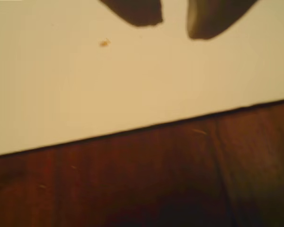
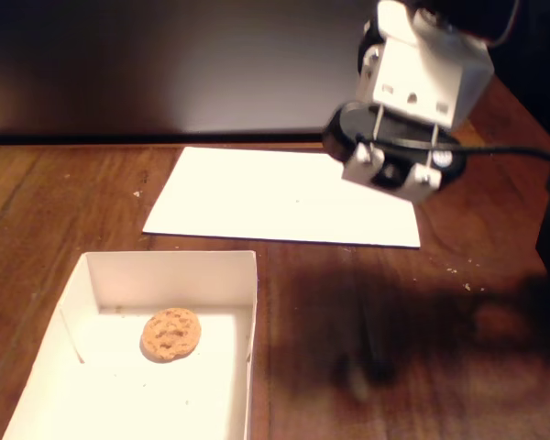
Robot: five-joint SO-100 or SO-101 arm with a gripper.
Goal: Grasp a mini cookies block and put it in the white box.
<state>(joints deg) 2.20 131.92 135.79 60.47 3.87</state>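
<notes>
Cookie [image 2: 171, 334] only in fixed view

Wooden table [image 2: 440, 302], dark reddish-brown, fills the fixed view; in the wrist view it takes the lower half. Flat white paper sheet [image 2: 275, 197] lies on it at 12 o'clock of the fixed view's centre, long edges running roughly 9 to 3. Wrist view: the sheet [image 1: 109, 85] covers the upper half, its edge slanting up toward 3 o'clock. Small orange-brown crumb [image 1: 104, 43] on the sheet near 11 o'clock. Dark wall [image 2: 165, 64] behind the table at 12 o'clock.
</notes>
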